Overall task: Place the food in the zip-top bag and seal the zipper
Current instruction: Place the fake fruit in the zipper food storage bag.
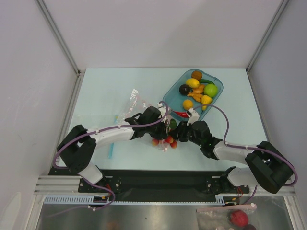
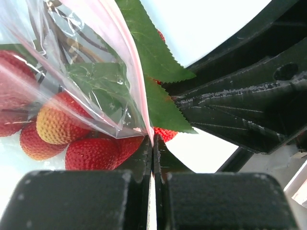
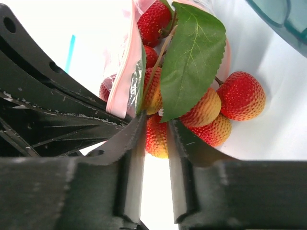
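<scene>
**Entry: berry cluster, loading step under way**

Left fingers (image 2: 148,160) are clamping shut on the thin pink zipper strip (image 2: 125,62) of the clear crinkly zip-top bag (image 2: 72,57), which is lying mid-counter (image 1: 120,81). Right fingers (image 3: 138,143) are slightly open at the cluster of glossy red toy berries (image 3: 240,96), which is sitting partway through the mouth with its leaves outside. The bag's long axis is running far-left to near-right, its mouth facing the right arm. The next move is likely calling for a deeper push.

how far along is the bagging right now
Done: nothing is fully bagged yet. In hand: the left tool pinches the bag at its pink zipper, while the right tool is slightly open at the berries, which sit partly inside the mouth with a leaf sticking out. Left: the fruit in the tray, then sealing the zipper.
</scene>
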Available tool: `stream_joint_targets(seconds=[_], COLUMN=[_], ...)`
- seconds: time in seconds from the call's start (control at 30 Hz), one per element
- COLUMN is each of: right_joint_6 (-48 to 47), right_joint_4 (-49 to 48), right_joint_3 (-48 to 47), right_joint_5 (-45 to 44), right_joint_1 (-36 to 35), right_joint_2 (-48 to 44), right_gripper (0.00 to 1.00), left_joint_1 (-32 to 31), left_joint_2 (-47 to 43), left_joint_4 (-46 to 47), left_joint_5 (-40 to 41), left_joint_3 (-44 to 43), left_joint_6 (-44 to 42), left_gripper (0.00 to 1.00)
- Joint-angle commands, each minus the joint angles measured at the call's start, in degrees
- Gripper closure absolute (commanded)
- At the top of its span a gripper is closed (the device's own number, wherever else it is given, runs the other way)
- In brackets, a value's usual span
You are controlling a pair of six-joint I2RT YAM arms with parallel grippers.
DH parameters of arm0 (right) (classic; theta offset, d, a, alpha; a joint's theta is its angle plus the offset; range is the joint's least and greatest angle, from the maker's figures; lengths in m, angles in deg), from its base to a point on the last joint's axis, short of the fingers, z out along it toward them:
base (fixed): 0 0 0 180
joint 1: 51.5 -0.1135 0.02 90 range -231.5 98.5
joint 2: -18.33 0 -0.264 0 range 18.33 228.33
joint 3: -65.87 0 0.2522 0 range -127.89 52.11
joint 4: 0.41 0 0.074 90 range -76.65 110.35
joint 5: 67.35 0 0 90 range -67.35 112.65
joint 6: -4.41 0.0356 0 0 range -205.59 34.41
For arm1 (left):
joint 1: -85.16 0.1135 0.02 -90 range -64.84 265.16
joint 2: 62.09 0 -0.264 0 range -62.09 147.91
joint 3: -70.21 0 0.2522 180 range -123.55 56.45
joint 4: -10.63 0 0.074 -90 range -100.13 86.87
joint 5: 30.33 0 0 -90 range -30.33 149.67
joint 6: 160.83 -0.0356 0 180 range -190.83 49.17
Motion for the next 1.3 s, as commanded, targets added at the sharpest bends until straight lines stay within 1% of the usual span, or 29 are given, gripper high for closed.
stream_joint_targets(seconds=[0.0,0.03,0.1,0.17,0.23,0.27,0.3,0.43,0.57,0.67,0.8,0.97,1.03,1.07,1.1,1.17,1.2,1.27], right_joint_6=[-1.39,-1.22,-1.3,-1.48,-1.65,-1.91,-2.0,-2.53,-3.32,-3.68,-4.64,-6.22,-6.66,-7.1,-7.28,-7.54,-7.89,-7.98], right_joint_4=[1.0,1.88,2.77,3.47,4.26,4.61,4.97,4.8,4.44,3.3,2.33,2.68,2.33,2.16,2.07,1.89,1.72,1.63], right_joint_3=[-0.41,-0.41,-0.41,-0.41,-0.68,-0.85,-1.11,-1.73,-3.22,-3.75,-4.45,-5.42,-5.42,-5.42,-5.51,-5.6,-5.6,-5.6], right_joint_5=[-2.32,-3.38,-5.23,-5.76,-5.76,-7.85,-8.13,-8.31,-7.52,-6.9,-6.37,-6.37,-6.37,-4.9,-4.88,-4.53,-4.35,-4.0], right_joint_1=[-0.4,-0.4,-0.4,-0.4,-0.4,-0.4,-0.31,-0.39,-0.39,-0.4,-0.39,-0.57,-0.57,-0.66,-0.66,-0.92,-1.01,-1.19], right_joint_2=[-1.17,-1.52,-2.57,-2.84,-2.85,-2.85,-2.5,-1.27,1.46,3.12,4.45,4.62,4.54,4.54,4.54,4.45,4.28,4.19], right_gripper=[0.54,0.45,0.37,0.34,0.34,0.34,0.34,0.36,0.35,0.31,0.31,0.33,0.38,0.4,0.44,0.49,0.55,0.58], left_joint_1=[-0.26,-0.18,-0.27,-0.27,-0.26,-0.27,-0.27,-0.27,-0.27,-0.18,-0.27,-0.27,-0.27,-0.27,-0.27,-0.27,-0.27,-0.27], left_joint_2=[-1.82,-1.82,-1.82,-1.99,-2.08,-2.08,-2.08,-2.08,-1.82,-1.82,-1.82,-1.73,-1.73,-1.73,-1.73,-1.73,-1.73,-1.64], left_joint_4=[-0.31,-0.3,-0.3,-0.3,-0.22,-0.13,-0.22,-0.13,-0.13,-0.04,0.13,0.22,0.22,0.22,0.22,0.22,0.22,0.13], left_joint_5=[0.74,0.74,0.74,0.91,0.91,0.83,0.83,1.0,0.91,0.91,0.65,0.3,0.12,0.12,0.12,0.12,0.12,0.12], left_joint_3=[-2.23,-2.23,-2.23,-2.23,-2.14,-2.14,-2.14,-2.14,-2.14,-2.23,-2.06,-2.14,-2.14,-2.23,-2.23,-2.23,-2.14,-2.23], left_joint_6=[-0.77,-0.77,-0.77,-0.77,-0.77,-0.77,-0.77,-0.86,-0.86,-0.86,-0.86,-0.86,-0.95,-0.95,-1.03,-1.04,-1.04,-1.04], left_gripper=[1.0,1.0,1.0,1.0,1.0,1.0,1.0,1.0,1.0,1.0,1.0,1.0,0.99,1.0,1.0,1.0,1.0,1.0])
